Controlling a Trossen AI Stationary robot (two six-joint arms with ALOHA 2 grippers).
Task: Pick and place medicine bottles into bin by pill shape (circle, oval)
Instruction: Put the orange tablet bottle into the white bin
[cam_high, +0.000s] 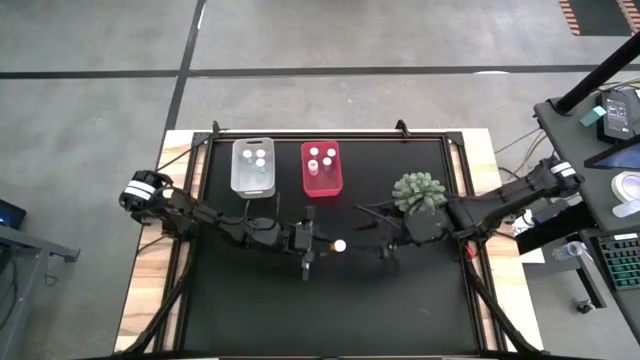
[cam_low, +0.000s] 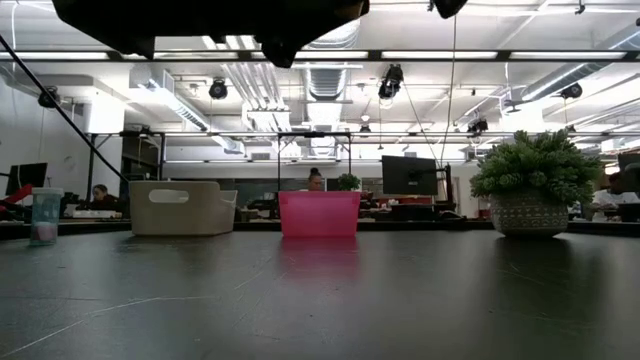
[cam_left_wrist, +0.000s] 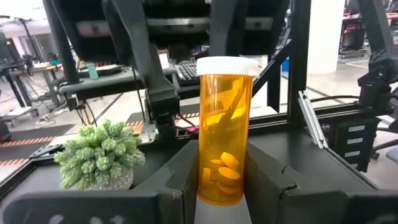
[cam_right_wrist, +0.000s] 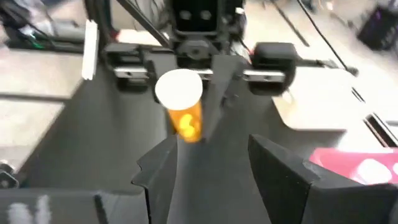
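Black table (cam_high: 330, 300) | left claw (cam_high: 322, 244) pinches amber bottle (cam_left_wrist: 225, 140), base visible | right claw (cam_right_wrist: 211, 162) spread

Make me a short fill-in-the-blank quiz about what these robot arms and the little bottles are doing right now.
1. The amber bottle is held upright between the fingers of the ____ gripper.
2. The bottle's cap is ____ in colour.
3. The clear bin stands beside a bin coloured ____.
4. Near the right gripper sits a green ____ in a pot.

Missing words: left; white; red; plant
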